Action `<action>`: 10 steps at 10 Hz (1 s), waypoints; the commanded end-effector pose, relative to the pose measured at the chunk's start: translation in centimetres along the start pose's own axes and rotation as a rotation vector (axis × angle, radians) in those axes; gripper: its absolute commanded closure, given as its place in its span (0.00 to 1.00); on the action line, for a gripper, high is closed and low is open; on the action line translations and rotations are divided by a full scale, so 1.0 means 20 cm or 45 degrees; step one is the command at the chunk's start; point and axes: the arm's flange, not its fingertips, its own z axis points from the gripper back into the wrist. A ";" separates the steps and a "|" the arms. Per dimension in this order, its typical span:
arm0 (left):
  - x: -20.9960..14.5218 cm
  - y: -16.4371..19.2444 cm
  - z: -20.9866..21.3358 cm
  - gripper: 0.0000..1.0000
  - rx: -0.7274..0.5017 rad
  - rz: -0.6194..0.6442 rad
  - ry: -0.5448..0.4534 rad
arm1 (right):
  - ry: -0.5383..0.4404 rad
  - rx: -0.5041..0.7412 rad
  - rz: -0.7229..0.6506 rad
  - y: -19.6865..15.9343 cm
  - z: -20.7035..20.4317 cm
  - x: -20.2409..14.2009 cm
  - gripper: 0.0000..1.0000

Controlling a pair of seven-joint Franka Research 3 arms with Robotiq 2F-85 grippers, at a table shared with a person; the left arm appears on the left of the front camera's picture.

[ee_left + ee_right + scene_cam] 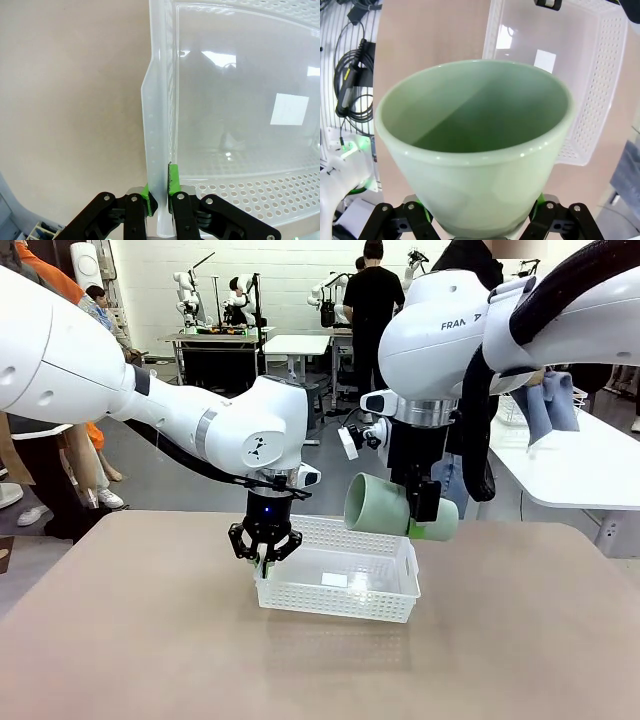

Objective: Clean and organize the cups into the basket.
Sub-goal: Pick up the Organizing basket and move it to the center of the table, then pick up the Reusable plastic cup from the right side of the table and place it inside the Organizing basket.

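Left gripper [264, 558] was pressed shut on the left wall of the empty basket [345, 602], which sat on the table [120, 640]. Right gripper [424, 502] clamped a mint cup [378, 504], held on its side above the basket's far right corner. For a clean placement, the cup should probably be lowered lengthwise onto the floor, clear of the walls, before release.

I see my two arms in glossy white, rounded shells. The left arm [150, 400] has a grey band [205, 430], a black emblem [258, 448] and a blue light [266, 509] at the wrist. The right arm [430, 340] shows dark lettering [460, 321] and a thick black cable [470, 420]. The left gripper [160, 176] and right gripper [480, 222] are black, with green-padded fingers [173, 180] and silver screws [207, 201].
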 end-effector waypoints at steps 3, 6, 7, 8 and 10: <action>0.00 0.00 -0.01 1.00 0.004 -0.005 0.001 | -0.052 -0.022 -0.037 0.00 -0.05 0.03 0.18; 0.00 0.00 -0.01 1.00 0.004 -0.005 0.001 | -0.215 0.003 -0.101 -0.05 -0.15 0.06 0.18; 0.00 0.00 -0.01 1.00 0.004 -0.005 0.001 | -0.219 0.035 -0.131 -0.08 -0.18 0.05 0.18; 0.00 0.00 -0.01 1.00 0.004 -0.005 0.001 | -0.217 0.054 -0.163 -0.11 -0.22 0.05 0.18; 0.00 0.00 -0.01 1.00 0.004 -0.005 0.001 | -0.228 0.079 -0.181 -0.16 -0.28 0.08 0.18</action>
